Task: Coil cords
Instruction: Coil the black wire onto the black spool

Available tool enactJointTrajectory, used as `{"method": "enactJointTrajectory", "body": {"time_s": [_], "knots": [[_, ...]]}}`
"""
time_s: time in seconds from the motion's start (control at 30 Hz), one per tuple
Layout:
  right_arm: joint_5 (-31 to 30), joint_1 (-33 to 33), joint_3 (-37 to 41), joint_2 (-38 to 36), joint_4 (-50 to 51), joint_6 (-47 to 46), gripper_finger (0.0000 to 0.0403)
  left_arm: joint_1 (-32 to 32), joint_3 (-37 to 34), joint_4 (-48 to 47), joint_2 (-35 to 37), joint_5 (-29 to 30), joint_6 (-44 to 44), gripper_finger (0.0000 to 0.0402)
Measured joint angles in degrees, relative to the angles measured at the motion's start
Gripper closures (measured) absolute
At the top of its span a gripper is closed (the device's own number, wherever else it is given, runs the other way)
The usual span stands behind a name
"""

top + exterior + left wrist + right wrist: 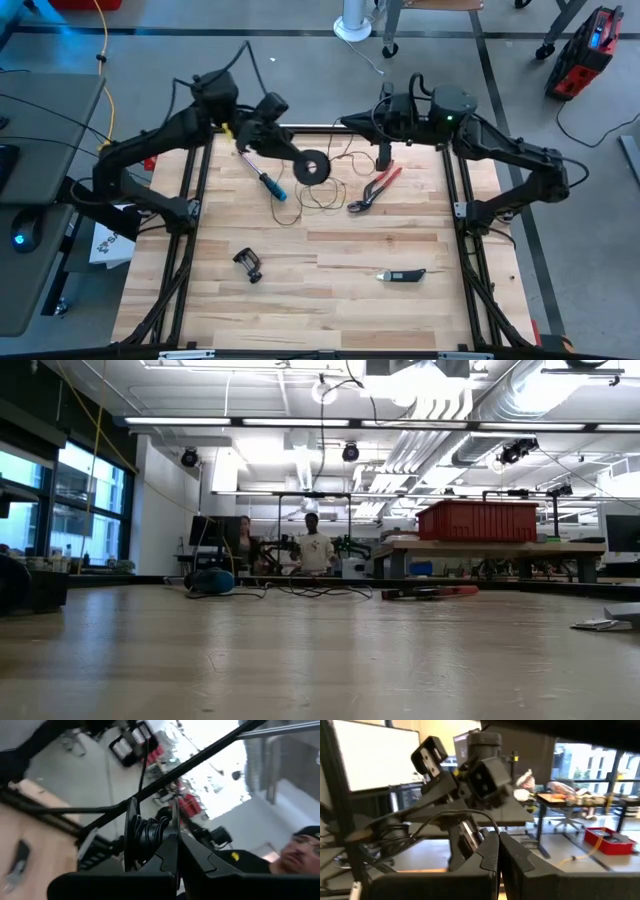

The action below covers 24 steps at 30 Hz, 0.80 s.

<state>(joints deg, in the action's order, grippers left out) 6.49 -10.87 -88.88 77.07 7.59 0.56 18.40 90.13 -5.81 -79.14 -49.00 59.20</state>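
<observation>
A pale wooden table (320, 290) stands on a grey workshop floor, and a person's face shows at the edge of the left wrist view. The left gripper (300, 162) has its jaws pressed together on the small black reel (314, 166), held at about twelve o'clock from the table's centre; in the left wrist view the reel (150, 832) sits between the fingers with dark cord wound on it. Thin cord (318, 195) trails from the reel in loose loops on the wood just below. The right gripper (384, 157) hangs at about one o'clock, jaws together on the thin cord. Red pliers (375, 188) lie just beside it. A blue-handled screwdriver (268, 181) lies at eleven o'clock, a black clamp (249, 264) at seven, a small dark tool (401, 275) at five.
</observation>
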Motion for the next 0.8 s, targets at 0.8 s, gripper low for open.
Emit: {"method": "enactJointTrajectory", "body": {"time_s": [0.8], "knots": [[3.68, 4.57, 0.02, 7.26, -7.91, -7.97, 0.0403, 3.88, -0.04, 33.22, -8.8, 5.65, 8.19, 0.0402]]}}
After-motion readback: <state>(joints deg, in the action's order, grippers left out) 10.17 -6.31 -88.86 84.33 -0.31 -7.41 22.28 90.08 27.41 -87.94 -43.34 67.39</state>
